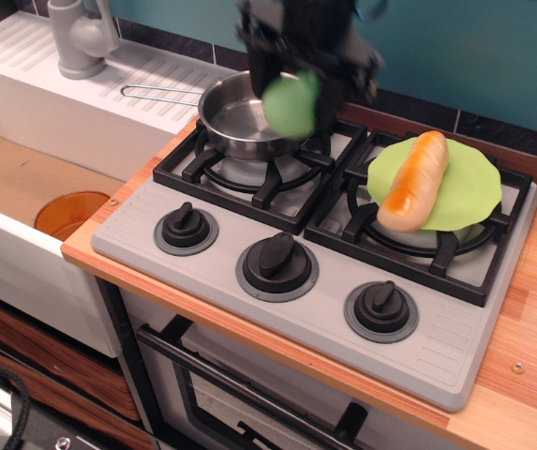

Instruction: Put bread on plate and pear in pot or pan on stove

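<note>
The arm entered from the top edge of the frame, its black wrist assembly blurred, with the gripper (294, 94) pointing down and carried above the left burner of the stove (277, 272). The fingers were clenched on the pear (292, 105), one dark finger on each side of it, so that the fruit hung clear of every surface. The pear showed as a smooth, light-green rounded body, soft-edged with blur; its narrow top could not be made out between the fingers. Directly below and just left of the fingers stood the pot (245, 117), shiny steel, upright on the left grate, its wire loop handle reaching away to the left. Well off to the right of the fingers, the bread (414, 181), golden with toasted patches, lay diagonally across the lime-green plate (469, 192) on the right grate.
</note>
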`<control>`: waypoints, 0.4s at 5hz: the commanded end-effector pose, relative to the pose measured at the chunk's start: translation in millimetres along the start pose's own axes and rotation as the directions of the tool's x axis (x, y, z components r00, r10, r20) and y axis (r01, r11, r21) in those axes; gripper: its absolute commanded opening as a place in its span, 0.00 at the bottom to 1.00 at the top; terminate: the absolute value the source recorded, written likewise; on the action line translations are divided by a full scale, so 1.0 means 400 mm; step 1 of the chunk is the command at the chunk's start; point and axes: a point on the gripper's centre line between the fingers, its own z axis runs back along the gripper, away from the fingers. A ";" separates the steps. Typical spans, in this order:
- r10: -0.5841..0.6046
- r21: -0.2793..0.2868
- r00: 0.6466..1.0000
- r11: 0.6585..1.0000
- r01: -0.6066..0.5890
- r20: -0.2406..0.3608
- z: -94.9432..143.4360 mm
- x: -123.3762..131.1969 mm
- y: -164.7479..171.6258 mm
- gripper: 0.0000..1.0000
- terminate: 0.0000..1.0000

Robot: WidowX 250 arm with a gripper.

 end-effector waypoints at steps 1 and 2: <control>-0.059 0.004 0.996 0.998 0.059 0.060 -0.007 0.085 0.115 0.00 0.00; -0.055 -0.010 0.996 0.998 0.056 0.072 -0.039 0.092 0.125 0.00 0.00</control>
